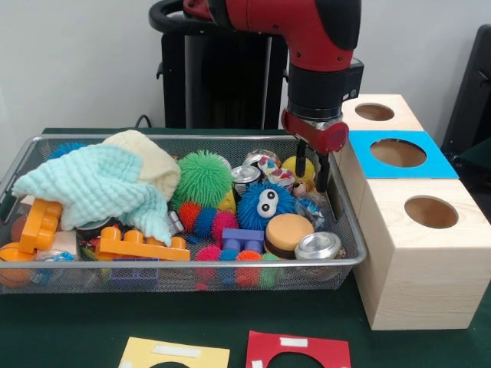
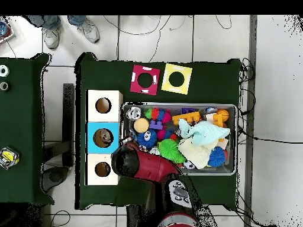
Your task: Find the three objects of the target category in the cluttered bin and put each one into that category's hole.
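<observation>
One silver wire-mesh bin [image 1: 31, 150]. Three pale wooden boxes [image 1: 426, 261] with one round hole each, the middle one topped blue. Two metal cans [image 1: 317, 245]. Two square cards on the bench, one red [image 1: 299, 351], one yellow [image 1: 175, 354].

Even, bright indoor light, both views.
Soft blur throughout front view; faint glare on silver can [image 1: 317, 245] lower right; weak shadows under bin [image 1: 192, 277].
</observation>
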{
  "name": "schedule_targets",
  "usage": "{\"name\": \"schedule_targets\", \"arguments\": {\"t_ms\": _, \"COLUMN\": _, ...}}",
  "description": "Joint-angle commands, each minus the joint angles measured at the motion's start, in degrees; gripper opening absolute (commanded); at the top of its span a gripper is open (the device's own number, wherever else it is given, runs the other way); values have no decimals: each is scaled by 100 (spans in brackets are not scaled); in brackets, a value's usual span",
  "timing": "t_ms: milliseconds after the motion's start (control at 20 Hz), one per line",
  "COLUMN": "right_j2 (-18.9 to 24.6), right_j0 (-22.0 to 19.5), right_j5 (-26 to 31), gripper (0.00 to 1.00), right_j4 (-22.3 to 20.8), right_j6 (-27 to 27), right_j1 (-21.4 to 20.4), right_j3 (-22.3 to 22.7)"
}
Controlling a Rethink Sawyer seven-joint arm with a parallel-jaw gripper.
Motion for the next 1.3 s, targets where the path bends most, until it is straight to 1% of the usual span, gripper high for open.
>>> {"name": "schedule_targets", "arguments": {"t_ms": 50, "right_j2": 530, "right_j0": -161, "right_j5": 471, "gripper": 100, "right_j4": 383, "right_j6": 670, "right_j1": 15, "right_j3": -361}}
{"name": "schedule_targets", "arguments": {"t_ms": 250, "right_j2": 365, "right_j0": -4, "right_j5": 329, "gripper": 100, "right_j4": 366, "right_j6": 613, "right_j1": 343, "right_j3": -610}}
{"name": "schedule_targets", "arguments": {"t_ms": 550, "right_j2": -66, "right_j0": 333, "right_j5": -459, "gripper": 100, "right_j4": 137, "right_j6": 526, "right_j1": 1366, "right_j3": -996}}
{"name": "schedule_targets", "arguments": {"t_ms": 650, "right_j2": -221, "right_j0": 458, "right_j5": -646, "gripper": 100, "right_j4": 68, "right_j6": 516, "right_j1": 1621, "right_j3": -1071}}
{"name": "schedule_targets", "arguments": {"t_ms": 750, "right_j2": -319, "right_j0": 495, "right_j5": -806, "gripper": 100, "right_j4": -11, "right_j6": 472, "right_j1": 1806, "right_j3": -1132}}
{"name": "schedule_targets", "arguments": {"t_ms": 900, "right_j2": -321, "right_j0": 516, "right_j5": -902, "gripper": 100, "right_j4": -22, "right_j6": 459, "right_j1": 1932, "right_j3": -1151}}
{"name": "schedule_targets", "arguments": {"t_ms": 1100, "right_j2": -269, "right_j0": 522, "right_j5": -984, "gripper": 100, "right_j4": -105, "right_j6": 449, "right_j1": 2019, "right_j3": -976}}
{"name": "schedule_targets", "arguments": {"t_ms": 1300, "right_j2": -449, "right_j0": 572, "right_j5": -972, "gripper": 100, "right_j4": -247, "right_j6": 337, "right_j1": 2086, "right_j3": -895}}
